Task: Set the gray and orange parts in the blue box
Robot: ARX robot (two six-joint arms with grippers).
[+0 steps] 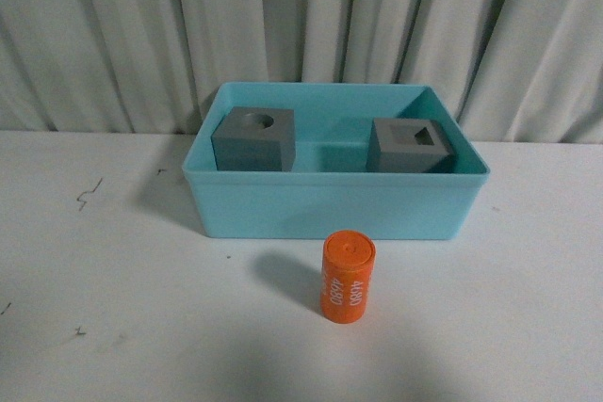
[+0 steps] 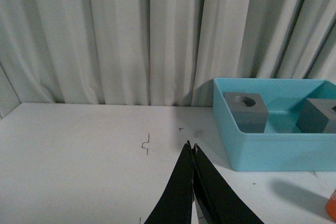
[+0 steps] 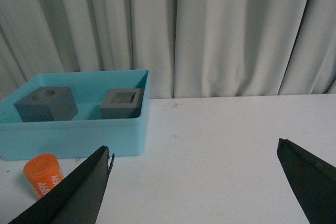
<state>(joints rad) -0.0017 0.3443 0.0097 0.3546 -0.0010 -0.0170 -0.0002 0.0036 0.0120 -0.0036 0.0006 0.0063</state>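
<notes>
Closest to the front camera, the orange cylinder [image 1: 348, 279] stands upright on the tabletop [image 1: 132, 317] with white lettering on its side. It is outside the blue box [image 1: 330, 206], just short of the near wall and not touching it. From the right end effector [image 3: 194, 148] the cylinder sits ahead, near the finger on the left arm's side, not between the two fingers.

Both gray cubes rest inside the blue box, apart from each other. The cube with the round recess [image 1: 252, 138] is toward the left arm's side and the cube with the square recess [image 1: 412, 146] toward the right arm's side. The box lies ahead of both end effectors, beyond the cylinder as seen from the right one.

The right end effector is spread wide with nothing between its fingers. The left end effector [image 2: 191, 148] has its fingers pressed together, tips meeting, and holds nothing. The box is ahead of it, toward the right arm's side, and only a sliver of the cylinder shows in its view. A pale pleated curtain [image 1: 113, 35] hangs behind the tabletop.
</notes>
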